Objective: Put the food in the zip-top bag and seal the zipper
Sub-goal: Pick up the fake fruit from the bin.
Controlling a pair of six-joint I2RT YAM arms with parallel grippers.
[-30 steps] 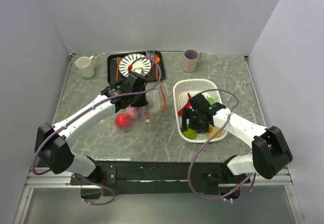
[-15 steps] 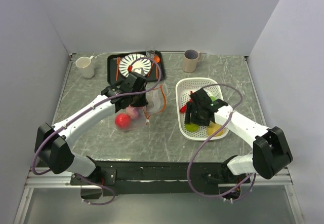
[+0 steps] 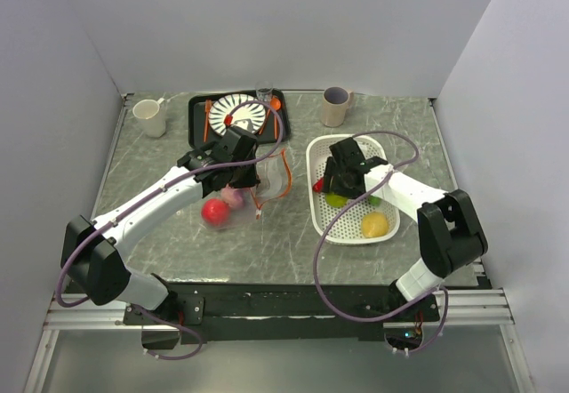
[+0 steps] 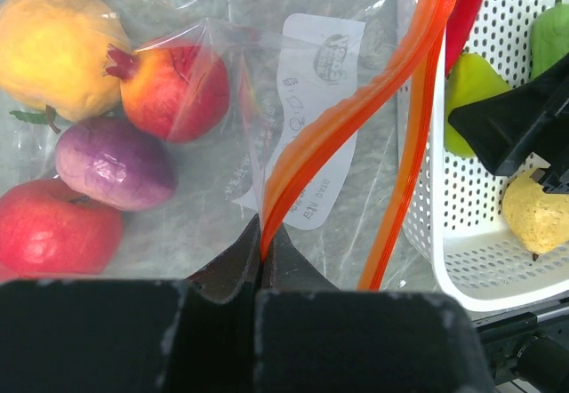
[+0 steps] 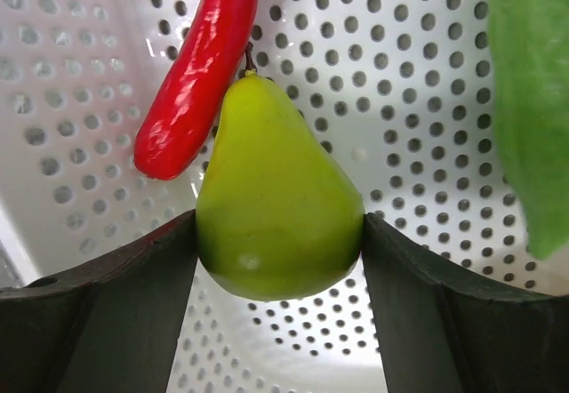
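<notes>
The clear zip-top bag (image 3: 269,180) lies at table centre and holds a yellow fruit (image 4: 53,37), a pomegranate (image 4: 173,86), a purple fruit (image 4: 111,162) and a red apple (image 4: 53,228). My left gripper (image 4: 264,251) is shut on one side of the orange-red zipper (image 4: 356,100), holding the bag's mouth open. My right gripper (image 5: 277,260) is inside the white basket (image 5: 400,55), with both fingers against the sides of a green pear (image 5: 276,206). A red chili (image 5: 200,73) touches the pear's stem. Another green fruit (image 5: 533,100) lies to the right. A yellow fruit (image 3: 374,224) lies at the basket's near end.
A black tray (image 3: 197,122) at the back holds a striped plate (image 3: 238,108), an orange fork and spoon and a small glass. A white cup (image 3: 150,117) stands back left, a beige mug (image 3: 335,106) behind the basket (image 3: 311,157). The basket stands close beside the bag's mouth.
My right gripper has moved from the near part of the basket towards its far left and now brackets the green pear. The basket has shifted slightly. The left arm has not moved.
</notes>
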